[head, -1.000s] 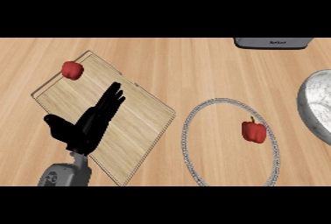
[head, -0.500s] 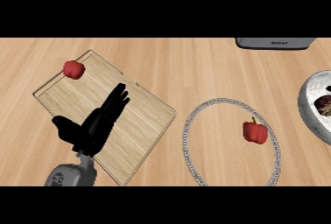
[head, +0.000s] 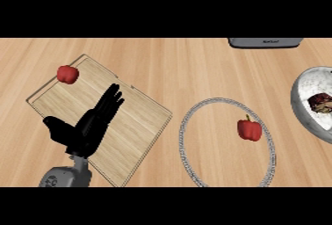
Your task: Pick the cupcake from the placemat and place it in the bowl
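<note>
While the left hand [head: 88, 127] hovers over the wooden placemat [head: 139, 125], its fingers [head: 110, 99] are stretched out straight and hold nothing, the thumb splayed to the side. That flat, released pose reads as a resting or standby posture rather than a grasp, since nothing lies under the palm. Beyond the fingertips, toward the placemat's far corner, sits a small red pepper [head: 67, 74], well apart from them. Off to the thumb's opposite side, past the placemat's edge, lies a wire ring [head: 183, 140] on the wooden counter [head: 175, 66], and a second red bell pepper [head: 249, 130] lies inside it. Farther that way, at the view's edge, stands the grey speckled bowl [head: 299, 99], only partly in view. A dark brownish lump, which I judge to be the cupcake [head: 319, 102], already rests inside it, so the placing looks done. A grey appliance [head: 265, 42] shows at the far edge. The right hand is out of sight.
</note>
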You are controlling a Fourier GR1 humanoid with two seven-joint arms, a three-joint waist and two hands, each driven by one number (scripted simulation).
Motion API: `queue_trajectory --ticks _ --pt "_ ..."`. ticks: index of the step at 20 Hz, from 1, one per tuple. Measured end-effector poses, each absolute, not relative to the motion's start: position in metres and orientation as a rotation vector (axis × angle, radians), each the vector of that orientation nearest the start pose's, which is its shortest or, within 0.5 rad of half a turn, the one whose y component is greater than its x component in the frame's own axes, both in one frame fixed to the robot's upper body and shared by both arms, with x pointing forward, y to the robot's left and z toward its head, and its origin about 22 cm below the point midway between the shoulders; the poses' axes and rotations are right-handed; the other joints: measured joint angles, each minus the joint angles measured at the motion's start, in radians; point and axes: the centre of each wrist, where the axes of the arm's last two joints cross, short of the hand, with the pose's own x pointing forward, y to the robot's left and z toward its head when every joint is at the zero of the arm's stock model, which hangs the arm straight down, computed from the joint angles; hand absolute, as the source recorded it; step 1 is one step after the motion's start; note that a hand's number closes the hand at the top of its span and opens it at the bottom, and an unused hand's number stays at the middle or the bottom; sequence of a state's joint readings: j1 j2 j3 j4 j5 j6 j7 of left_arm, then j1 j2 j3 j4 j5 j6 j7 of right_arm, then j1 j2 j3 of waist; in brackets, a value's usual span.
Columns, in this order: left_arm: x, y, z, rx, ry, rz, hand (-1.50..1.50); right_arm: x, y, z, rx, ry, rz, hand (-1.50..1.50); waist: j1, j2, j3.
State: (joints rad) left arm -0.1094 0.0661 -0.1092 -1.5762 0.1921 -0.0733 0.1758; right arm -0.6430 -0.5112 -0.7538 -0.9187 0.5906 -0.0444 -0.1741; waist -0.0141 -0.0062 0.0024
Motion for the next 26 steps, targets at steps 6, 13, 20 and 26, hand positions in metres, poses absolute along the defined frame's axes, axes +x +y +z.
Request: queue_trajectory --ticks 6,13,20,26 --pt "0.256 0.211 0.021 -0.236 -1.469 -0.087 0.00 0.295 -0.472 0.138 -0.889 -1.833 -0.113 -1.50 -0.035 -0.013 -0.003" --pt "0.254 0.222 0.021 -0.206 -1.467 -0.057 0.00 0.200 -0.474 0.123 -0.793 -1.980 -0.141 -1.50 -0.073 -0.020 -0.005" --pt "0.247 0.230 0.017 -0.176 -1.464 -0.032 0.00 0.078 -0.453 0.098 -0.771 -2.031 -0.085 1.50 -0.104 -0.023 -0.005" --pt "0.242 0.235 0.016 -0.164 -1.464 -0.015 0.00 -0.026 -0.443 0.084 -0.730 -1.947 -0.064 1.50 -0.125 -0.023 -0.001"
